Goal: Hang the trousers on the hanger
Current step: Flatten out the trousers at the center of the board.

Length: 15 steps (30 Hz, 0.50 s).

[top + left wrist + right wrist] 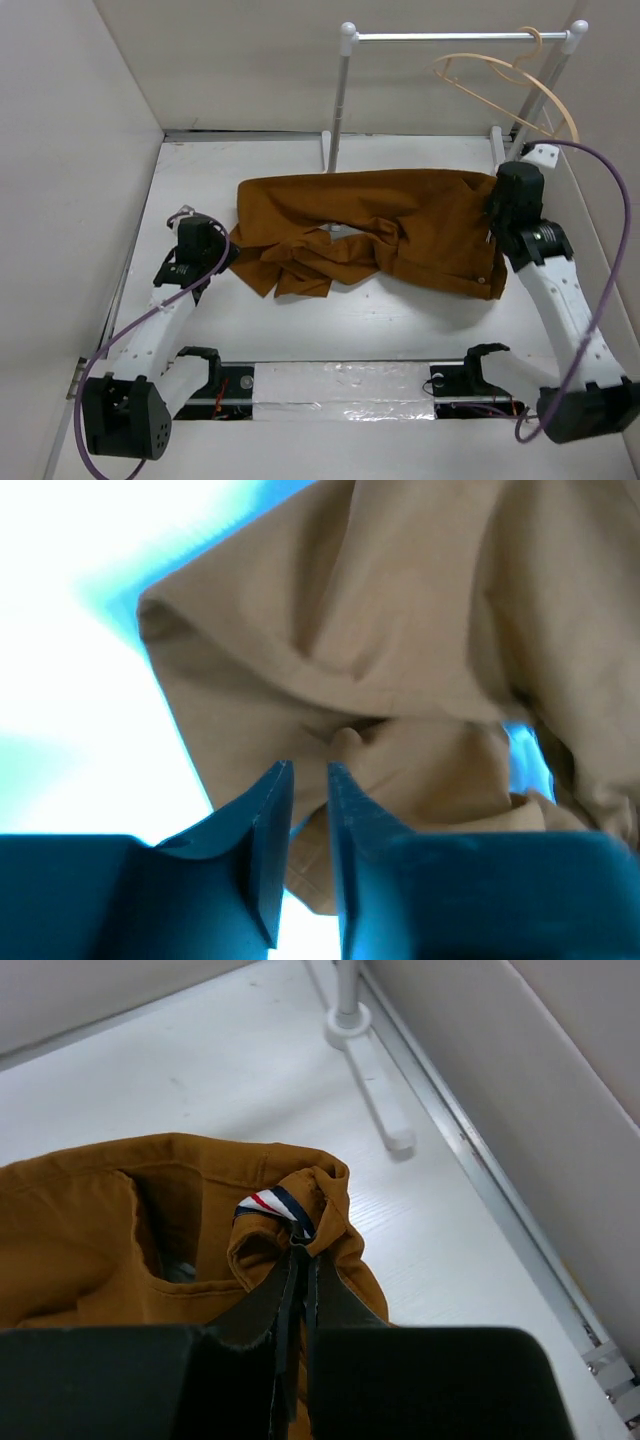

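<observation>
ok so the right gripper (303, 1255) is clamped tight on the long rust-brown cloth trousers (380, 220); its black fingers (335, 1300) are pressed together on a bunched-up bit of the waistband edge, right under a little red, white and navy striped loop (275, 1203); that pinch sits just in front of the right foot (375, 1090) of the white-and-metal rail stand (450, 37)

the left gripper (310, 770) is at the other end, well away from the rail stand and off to its left; its two fingers (265, 830) stand a narrow slit apart, tips in the air above the leg cloth; tbh I see nothing between them, so it looks like it's just hovering and not gripping

the trousers themselves lie partly on the white table (350, 320) in front of the rail stand, waist end lifted near its right post, legs running left and rumpling into a heap past its left post

the thin pale peach hanger (480, 56) is up on the rail stand, hook over the bar near the right post, hanging tilted; it's well apart from the trousers, nothing draped on it
</observation>
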Available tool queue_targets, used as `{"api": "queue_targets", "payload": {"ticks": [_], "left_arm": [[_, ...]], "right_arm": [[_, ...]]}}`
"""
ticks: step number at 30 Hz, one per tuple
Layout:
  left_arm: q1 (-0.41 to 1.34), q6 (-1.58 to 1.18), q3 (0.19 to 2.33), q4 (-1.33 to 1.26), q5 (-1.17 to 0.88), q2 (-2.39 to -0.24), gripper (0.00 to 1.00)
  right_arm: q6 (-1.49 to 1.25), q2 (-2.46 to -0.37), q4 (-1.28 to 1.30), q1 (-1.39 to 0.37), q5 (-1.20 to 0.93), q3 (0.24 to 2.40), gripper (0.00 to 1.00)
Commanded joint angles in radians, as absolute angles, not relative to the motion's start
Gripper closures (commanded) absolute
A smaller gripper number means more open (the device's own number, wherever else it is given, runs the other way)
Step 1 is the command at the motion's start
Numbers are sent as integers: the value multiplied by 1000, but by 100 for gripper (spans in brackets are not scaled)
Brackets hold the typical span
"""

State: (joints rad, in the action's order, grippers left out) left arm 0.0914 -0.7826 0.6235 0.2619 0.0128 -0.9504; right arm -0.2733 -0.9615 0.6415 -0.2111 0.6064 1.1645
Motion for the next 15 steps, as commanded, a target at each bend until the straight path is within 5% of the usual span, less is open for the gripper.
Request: {"api": "queue_targets", "payload": {"ticks": [1,6,7,10,15], "left_arm": [[101,-745,623,265,-49,-946,76],[101,-767,604,238,-9,-972,52],[101,-770,607,238,21,-992,49],[101,-787,606,221,14,-1037,49],[101,-815,584,163,5,-1113,53]], "right_arm": [[-192,-1101,366,-105,549,1135,100],[-192,-1279,342,-43,528,1215,89],[-184,-1296,342,-43,519,1230,67],[-186,-1299,428,-78,488,1296,31],[-175,-1083,423,-204,381,1163,27]]}}
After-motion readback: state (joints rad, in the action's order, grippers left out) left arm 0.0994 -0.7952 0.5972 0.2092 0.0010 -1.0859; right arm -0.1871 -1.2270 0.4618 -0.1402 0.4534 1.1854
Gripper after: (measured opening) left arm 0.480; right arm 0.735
